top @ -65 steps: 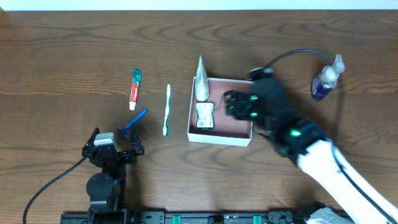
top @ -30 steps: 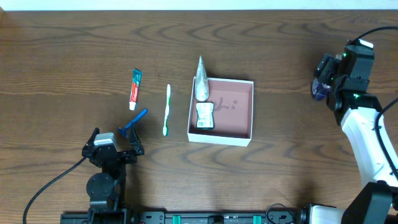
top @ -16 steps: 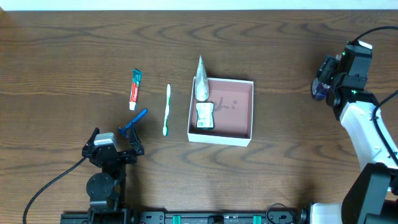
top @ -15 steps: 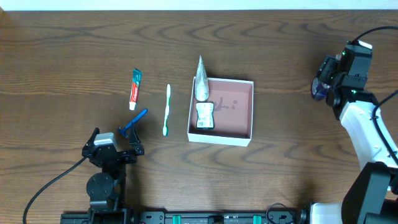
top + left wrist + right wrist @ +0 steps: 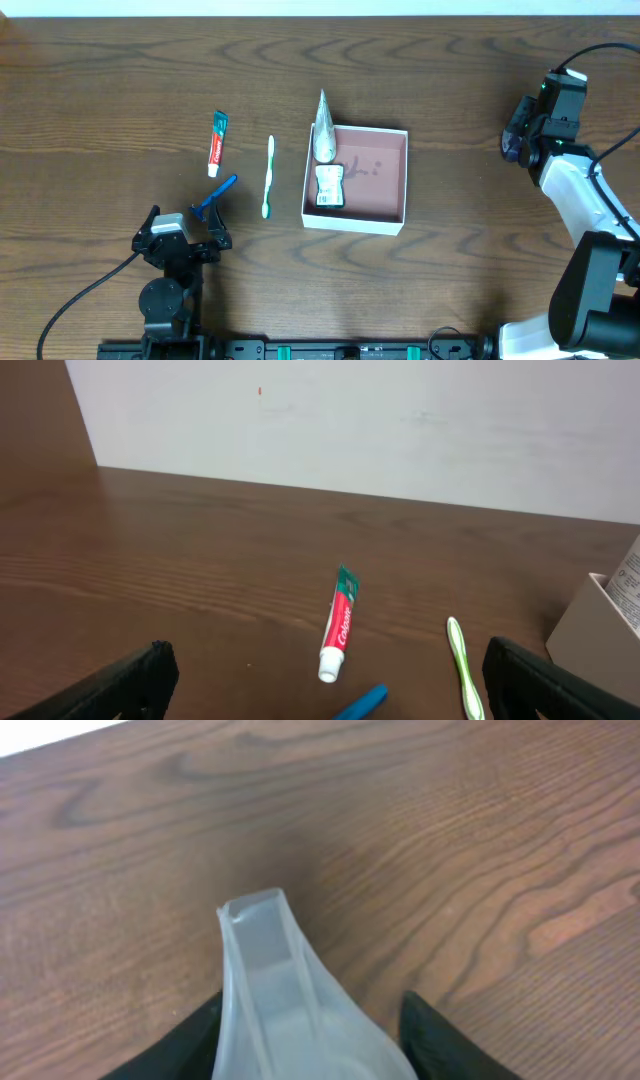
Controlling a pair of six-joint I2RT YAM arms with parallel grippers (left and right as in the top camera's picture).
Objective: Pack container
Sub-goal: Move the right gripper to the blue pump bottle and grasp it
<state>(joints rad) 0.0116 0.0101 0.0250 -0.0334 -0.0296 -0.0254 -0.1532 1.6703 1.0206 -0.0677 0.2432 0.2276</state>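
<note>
Mid-table in the overhead view: box [image 5: 405, 190], open side up, pinkish floor with a faint dark scribble; inside, along its left wall, a white tube [image 5: 322, 135] with its pointed end poking past the far rim, and a small packet [image 5: 329, 186] just nearer than that; rest of the floor bare. Left of the box on the wooden table [image 5: 120, 90]: toothbrush [image 5: 268, 176] lying lengthwise, just beside it; further left, toothpaste [image 5: 217, 143]; nearer than that, a blue razor [image 5: 214, 198], apart from both. At the near-left, left gripper [image 5: 187, 228], close to the razor without touching; fingers [image 5: 130, 682] spread wide, nothing between. At the right edge, well apart from the box, right gripper [image 5: 310, 1010]; closing around the clear top of a bottle [image 5: 262, 960], dark pads on either side; blue body of the bottle only partly visible from overhead, under the wrist; upright or tilted, cannot tell.
</note>
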